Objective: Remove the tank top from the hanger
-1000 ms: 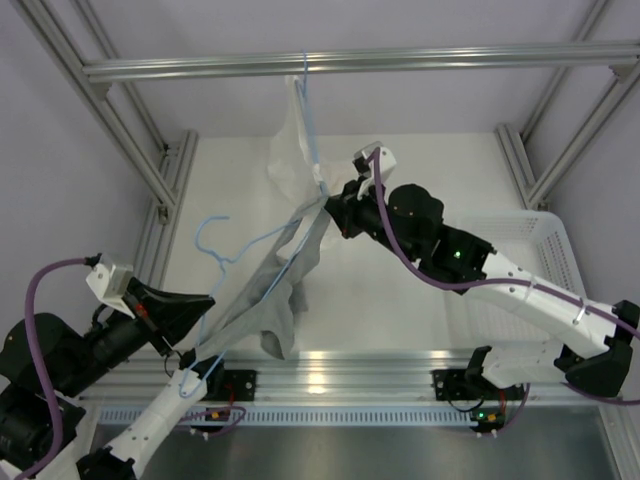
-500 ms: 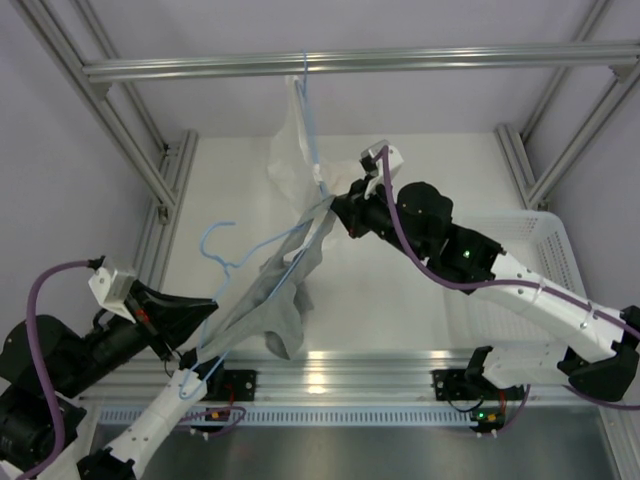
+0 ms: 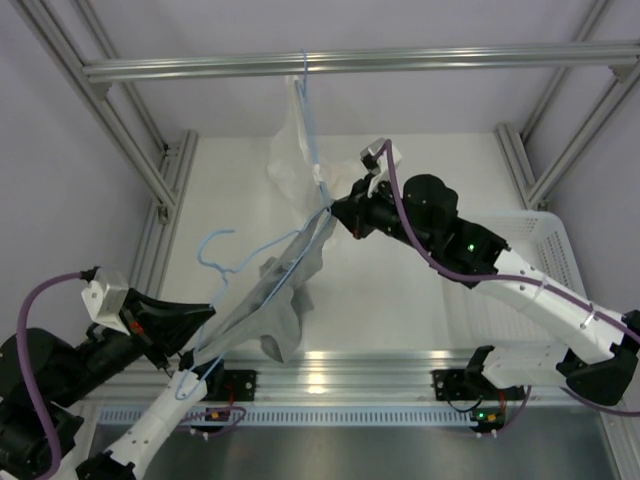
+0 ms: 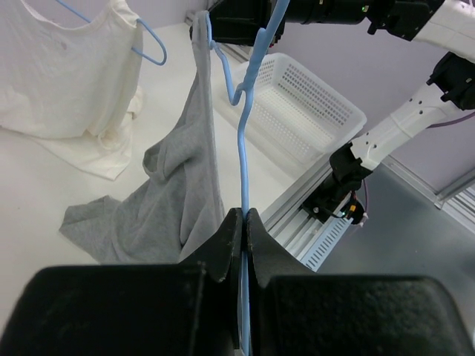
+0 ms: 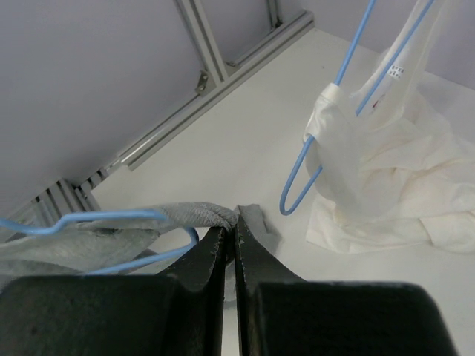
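Note:
The light-blue wire hanger (image 3: 199,248) hangs in the air, slanted between my two grippers, with its hook toward the left. My left gripper (image 3: 188,352) is shut on its thin wire (image 4: 243,148), which runs up from between the fingertips (image 4: 230,226). The grey tank top (image 3: 275,320) is stretched along the hanger, and its lower part hangs above the table (image 4: 133,222). My right gripper (image 3: 338,212) is shut on the tank top's narrow strap (image 5: 185,215), next to the hanger's rounded end (image 5: 111,219).
A larger white garment (image 3: 290,150) on a second blue hanger (image 5: 312,156) hangs from the overhead rail (image 3: 350,62) just behind my right gripper. A white mesh basket (image 3: 530,240) sits at the right. Aluminium frame posts stand at both sides.
My right gripper has stayed nearly in place with the strap. The left arm has drawn back a little toward the near left, and the hanger's hook has dropped slightly.

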Motion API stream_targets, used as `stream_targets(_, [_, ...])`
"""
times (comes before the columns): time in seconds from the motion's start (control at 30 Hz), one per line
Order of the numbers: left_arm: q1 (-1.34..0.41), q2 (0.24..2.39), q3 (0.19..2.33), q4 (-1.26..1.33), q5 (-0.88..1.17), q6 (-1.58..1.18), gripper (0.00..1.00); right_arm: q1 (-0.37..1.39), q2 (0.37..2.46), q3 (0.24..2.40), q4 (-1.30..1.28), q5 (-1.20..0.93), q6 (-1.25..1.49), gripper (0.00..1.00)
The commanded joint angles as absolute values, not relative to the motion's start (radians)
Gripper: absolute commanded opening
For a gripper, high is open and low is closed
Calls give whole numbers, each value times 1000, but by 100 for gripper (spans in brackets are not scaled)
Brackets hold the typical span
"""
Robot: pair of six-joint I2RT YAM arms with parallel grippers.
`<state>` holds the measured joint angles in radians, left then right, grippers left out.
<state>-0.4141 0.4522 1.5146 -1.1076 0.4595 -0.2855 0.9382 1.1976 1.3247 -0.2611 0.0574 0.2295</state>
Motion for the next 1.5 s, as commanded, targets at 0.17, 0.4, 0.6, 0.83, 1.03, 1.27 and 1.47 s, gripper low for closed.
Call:
stream_targets(0.17, [-419, 439, 1503, -971, 384, -302, 0, 919, 1183, 1309, -266, -108, 264, 0])
stream_targets(0.4, [-419, 431, 1457, -870, 244, -382, 0, 919, 1112, 1184, -114, -120, 319, 0])
stream_targets(0.6, [-419, 393, 1341, -607, 160, -463, 0, 920, 1126, 1104, -35, -170, 359, 0])
stream_targets(0.83, [-417, 342, 1054, -148, 235, -433, 0, 959, 1166, 1175, 23, -418, 426, 0])
stream_targets(1.03, [-416, 367, 927, 47, 232, -310, 0, 968, 1158, 1259, 17, -544, 465, 0])
stream_targets(1.27, [-417, 319, 835, 230, 83, -282, 0, 1000, 1195, 1146, -52, -431, 433, 0])
stream_targets(1.47, [-417, 293, 763, 383, -51, -290, 0, 1031, 1319, 1051, 64, -394, 501, 0])
